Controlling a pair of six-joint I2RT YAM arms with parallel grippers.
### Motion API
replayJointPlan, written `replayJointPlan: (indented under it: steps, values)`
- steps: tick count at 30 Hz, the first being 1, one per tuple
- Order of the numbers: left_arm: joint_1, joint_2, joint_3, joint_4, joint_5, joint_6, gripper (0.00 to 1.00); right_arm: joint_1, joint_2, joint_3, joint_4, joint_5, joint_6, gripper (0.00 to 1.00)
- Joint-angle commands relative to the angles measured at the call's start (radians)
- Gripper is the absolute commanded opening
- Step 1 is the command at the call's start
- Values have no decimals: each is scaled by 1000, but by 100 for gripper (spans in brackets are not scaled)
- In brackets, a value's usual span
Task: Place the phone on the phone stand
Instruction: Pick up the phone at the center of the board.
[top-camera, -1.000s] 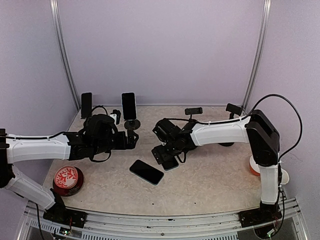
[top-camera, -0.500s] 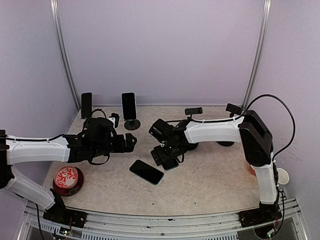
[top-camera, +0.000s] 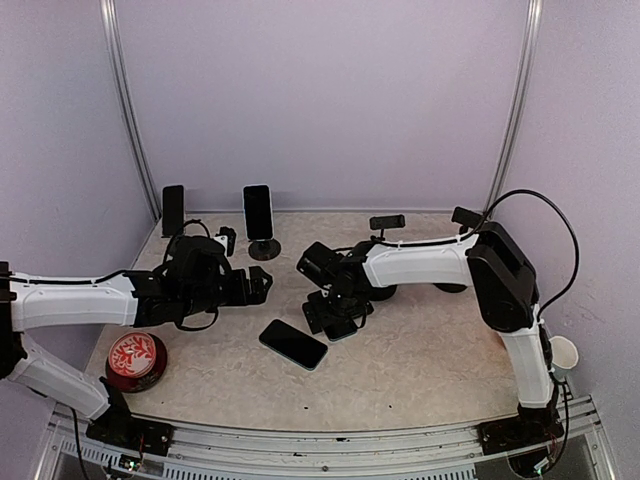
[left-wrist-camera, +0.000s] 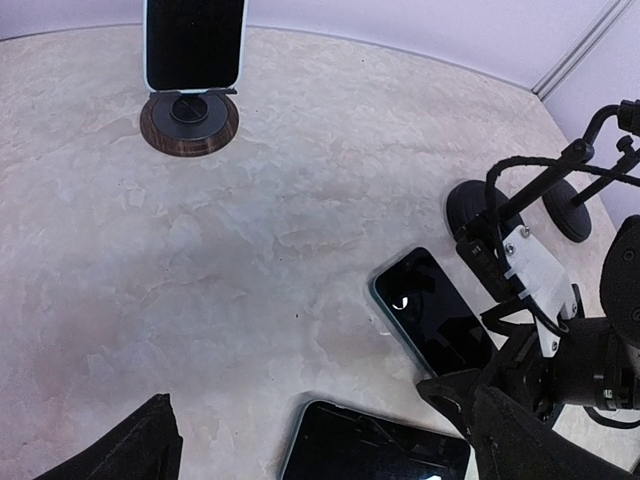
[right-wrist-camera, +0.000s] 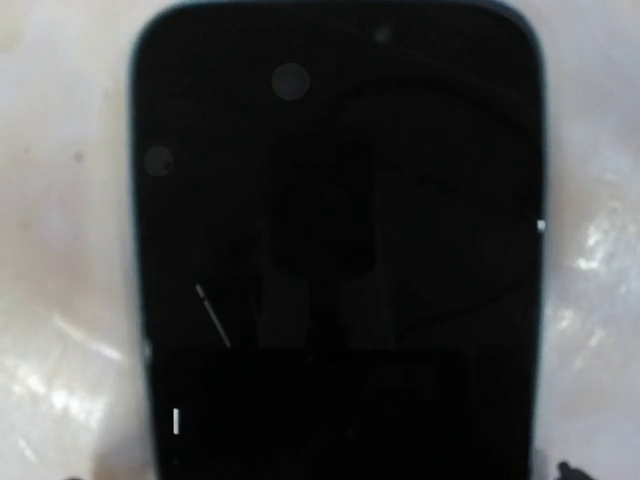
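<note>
Top external view: the right gripper (top-camera: 335, 318) is hovering low over a flat, dark-screened phone with a teal edge (left-wrist-camera: 437, 312). That phone is lying face up on the beige stone-patterned table (top-camera: 420, 360), near a black phone stand (top-camera: 388, 222). Its jaws are fully open. The left gripper (top-camera: 264, 285) is hanging nearby, jaws spread wide, gripping nothing.

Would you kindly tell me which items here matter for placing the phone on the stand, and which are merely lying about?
For the job: right tool; phone beneath it; empty phone stand.
Lying about: second loose phone; phone already on a stand; red round object; paper cup.
</note>
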Motion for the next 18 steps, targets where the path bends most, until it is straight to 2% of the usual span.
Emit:
replayJointPlan:
  steps: [1,14,18]
  values:
    - [1,-29,-13,11,-7,-5,99,-19,3,-24,12,-33,63,100]
    - [1,-16,-10,19,-10,-1,99,-29,16,-38,29,-37,91,88]
    - [1,-16,-12,19,-10,1,99,-29,20,-42,28,-31,84,80]
